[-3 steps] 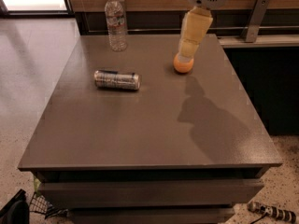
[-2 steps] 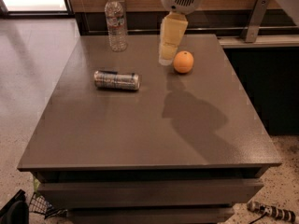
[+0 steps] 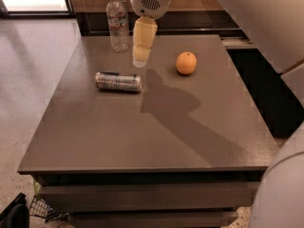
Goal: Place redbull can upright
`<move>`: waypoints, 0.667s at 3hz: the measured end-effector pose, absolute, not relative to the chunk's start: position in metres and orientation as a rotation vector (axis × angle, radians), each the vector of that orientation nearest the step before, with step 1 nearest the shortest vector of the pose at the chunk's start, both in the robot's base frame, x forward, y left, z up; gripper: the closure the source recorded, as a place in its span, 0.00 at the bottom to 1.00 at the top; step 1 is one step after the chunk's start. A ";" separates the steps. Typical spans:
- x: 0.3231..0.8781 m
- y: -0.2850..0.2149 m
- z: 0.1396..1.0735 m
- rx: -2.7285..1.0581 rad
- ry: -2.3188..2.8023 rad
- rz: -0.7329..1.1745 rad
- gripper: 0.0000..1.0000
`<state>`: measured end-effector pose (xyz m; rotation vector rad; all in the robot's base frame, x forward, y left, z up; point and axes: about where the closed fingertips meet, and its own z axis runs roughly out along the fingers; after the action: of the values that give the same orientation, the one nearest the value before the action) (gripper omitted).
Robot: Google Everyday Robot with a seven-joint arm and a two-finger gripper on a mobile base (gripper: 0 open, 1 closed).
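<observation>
Can lying on its side, gripper hung above the table just beyond it

The gripper (image 3: 140, 60) is held above the table (image 3: 142, 141); whether it is open or closed cannot be told, but the can (image 3: 118, 81) is not held by it. The can is laid on its side on the table, below the gripper, slightly to its left and nearer the camera. A water bottle (image 3: 118, 23) is stood behind and left of the gripper, an orange (image 3: 186, 63) to its right. For a sound grasp, the gripper is best lowered over the can's middle and closed across its narrow width, so that rolling is prevented when it is tipped onto its base
</observation>
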<state>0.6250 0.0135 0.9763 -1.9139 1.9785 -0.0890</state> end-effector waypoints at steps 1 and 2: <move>0.636 0.038 0.967 -1.886 2.037 -0.056 0.00; 0.636 0.038 0.967 -1.886 2.035 -0.056 0.00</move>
<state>0.6365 0.0382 0.9674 -1.8859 2.0346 -0.0561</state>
